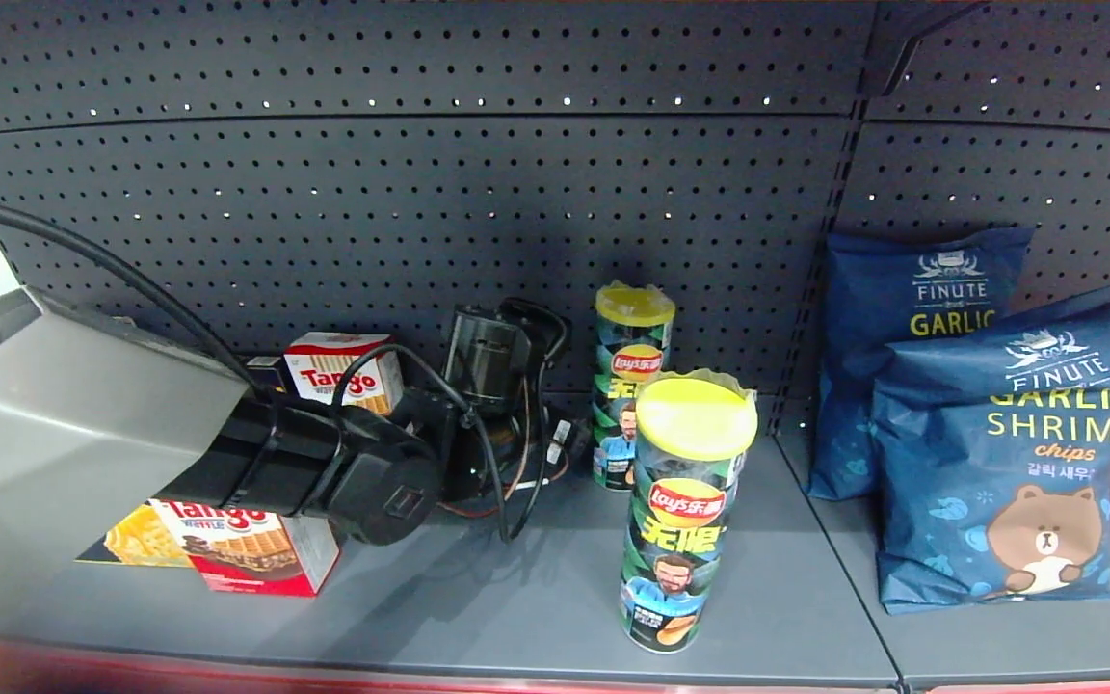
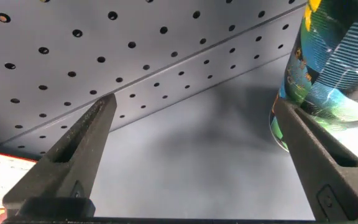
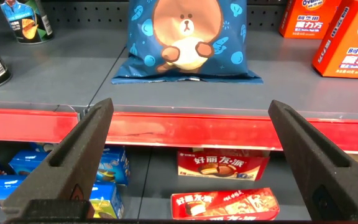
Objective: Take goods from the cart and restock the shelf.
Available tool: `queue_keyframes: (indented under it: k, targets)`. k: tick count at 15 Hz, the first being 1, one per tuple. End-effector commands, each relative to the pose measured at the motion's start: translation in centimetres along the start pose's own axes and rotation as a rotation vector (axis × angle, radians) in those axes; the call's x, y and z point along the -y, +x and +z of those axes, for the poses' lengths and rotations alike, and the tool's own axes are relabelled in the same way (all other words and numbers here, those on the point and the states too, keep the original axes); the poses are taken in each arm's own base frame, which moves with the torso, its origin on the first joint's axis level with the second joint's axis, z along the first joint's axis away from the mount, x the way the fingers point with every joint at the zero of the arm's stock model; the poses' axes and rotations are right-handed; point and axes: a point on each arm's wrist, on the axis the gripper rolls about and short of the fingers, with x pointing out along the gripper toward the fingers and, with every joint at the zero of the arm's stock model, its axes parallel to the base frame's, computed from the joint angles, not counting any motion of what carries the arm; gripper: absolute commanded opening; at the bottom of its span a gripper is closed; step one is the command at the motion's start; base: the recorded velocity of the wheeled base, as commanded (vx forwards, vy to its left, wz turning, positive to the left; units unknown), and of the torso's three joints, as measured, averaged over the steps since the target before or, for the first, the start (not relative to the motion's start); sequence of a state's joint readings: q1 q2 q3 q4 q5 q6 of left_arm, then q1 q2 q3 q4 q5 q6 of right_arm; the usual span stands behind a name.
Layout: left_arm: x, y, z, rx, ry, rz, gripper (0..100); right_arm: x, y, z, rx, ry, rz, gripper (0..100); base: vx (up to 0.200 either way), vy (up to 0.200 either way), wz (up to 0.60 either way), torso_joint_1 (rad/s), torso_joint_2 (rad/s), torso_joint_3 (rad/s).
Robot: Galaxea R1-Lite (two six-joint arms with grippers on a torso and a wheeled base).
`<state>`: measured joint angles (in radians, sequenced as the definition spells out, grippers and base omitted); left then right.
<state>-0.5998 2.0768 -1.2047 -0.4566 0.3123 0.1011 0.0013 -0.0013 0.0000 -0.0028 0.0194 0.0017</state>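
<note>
We see a grey pegboard-backed shelf with blue chip bags at its right. Our left gripper gapes wide deep inside, the rear chip can just beside one finger, bare shelf floor ahead. The right gripper, equally wide, faces the red shelf edge; pie boxes sit below.

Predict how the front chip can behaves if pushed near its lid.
The front chip can stands tall and narrow on the shelf, so a high push probably tips it. Once down, its round body would likely roll. Glossy wrap looks slippery.
</note>
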Motion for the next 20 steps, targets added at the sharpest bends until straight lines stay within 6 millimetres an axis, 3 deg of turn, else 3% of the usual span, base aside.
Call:
queue_keyframes:
  k: [1, 4, 6, 7, 8, 10, 12, 19, 20]
  targets:
    - [-0.2, 0.0, -0.3, -0.01, -0.001, 0.005, 100, 0.0, 0.0, 0.0, -0.001, 0.0, 0.001, 100, 0.0, 0.0, 0.0, 0.0, 0.0, 0.0]
    - [-1.4, -2.7, 1.5, 0.041, -0.017, 0.015, 100, 0.0, 0.0, 0.0, -0.001, 0.0, 0.001, 100, 0.0, 0.0, 0.0, 0.0, 0.0, 0.0]
    - [-2.8, -6.7, 2.9, 0.091, -0.034, 0.046, 100, 0.0, 0.0, 0.0, -0.001, 0.0, 0.001, 100, 0.0, 0.0, 0.0, 0.0, 0.0, 0.0]
    - [-3.2, -7.8, 3.1, 0.104, -0.04, 0.055, 100, 0.0, 0.0, 0.0, -0.001, 0.0, 0.001, 100, 0.0, 0.0, 0.0, 0.0, 0.0, 0.0]
    - [-4.4, -11.1, 3.2, 0.128, -0.05, 0.064, 100, 0.0, 0.0, 0.0, -0.001, 0.0, 0.001, 100, 0.0, 0.0, 0.0, 0.0, 0.0, 0.0]
    - [-5.8, -15.9, 2.5, 0.151, -0.052, 0.064, 100, 0.0, 0.0, 0.0, -0.001, 0.0, 0.001, 100, 0.0, 0.0, 0.0, 0.0, 0.0, 0.0]
    - [-6.7, -19.1, 2.1, 0.179, -0.06, 0.065, 100, 0.0, 0.0, 0.0, -0.001, 0.0, 0.001, 100, 0.0, 0.0, 0.0, 0.0, 0.0, 0.0]
    - [-8.1, -25.1, 0.2, 0.289, -0.084, 0.027, 100, 0.0, 0.0, 0.0, -0.001, -0.003, 0.009, 100, 0.0, 0.0, 0.0, 0.0, 0.0, 0.0]
    - [-8.1, -25.1, 0.2, 0.289, -0.084, 0.027, 100, 0.0, 0.0, 0.0, -0.001, -0.003, 0.009, 100, 0.0, 0.0, 0.0, 0.0, 0.0, 0.0]
